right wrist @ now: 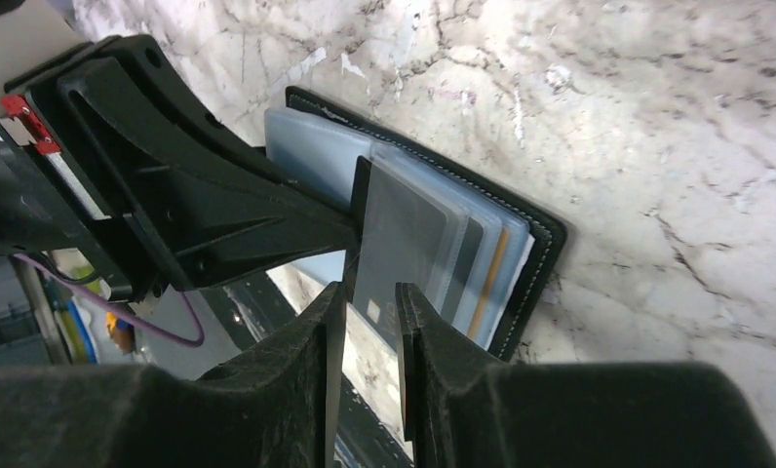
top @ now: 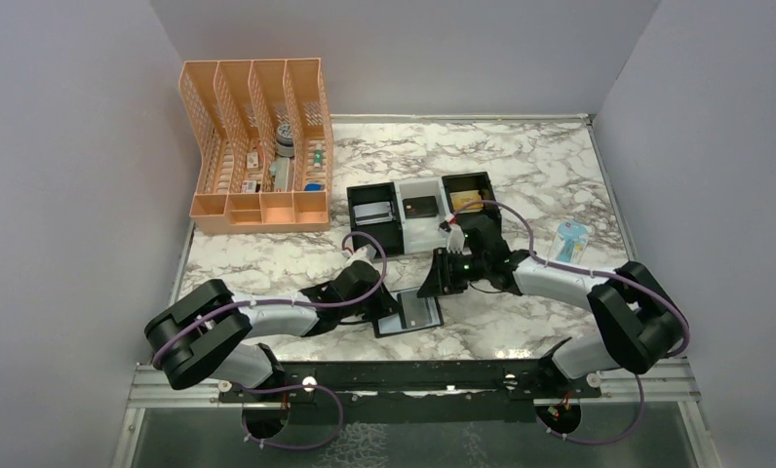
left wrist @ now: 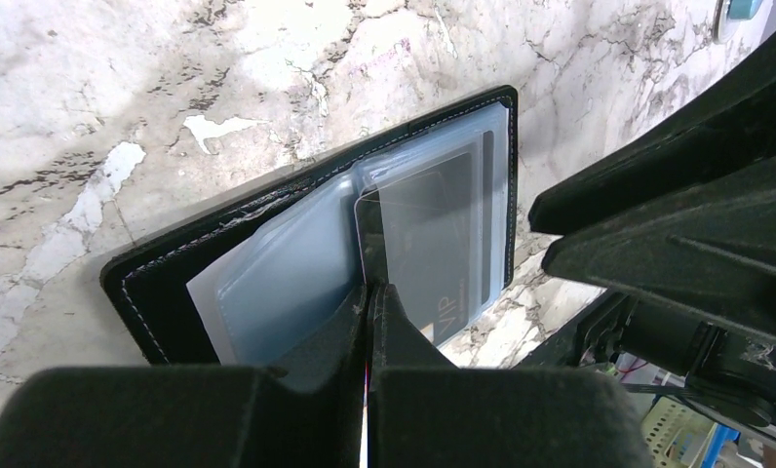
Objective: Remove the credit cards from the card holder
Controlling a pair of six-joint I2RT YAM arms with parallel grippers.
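The small black bifold leather card holder [top: 410, 317] lies open on the white marbled table [top: 550, 166] between the arms, its long axis running left to right. The wrist views show its clear sleeves [left wrist: 267, 283]. The left gripper [left wrist: 369, 292] pinches the edge of a dark grey plastic card [right wrist: 399, 229]. The right gripper [right wrist: 369, 297] hovers slightly parted above the holder.
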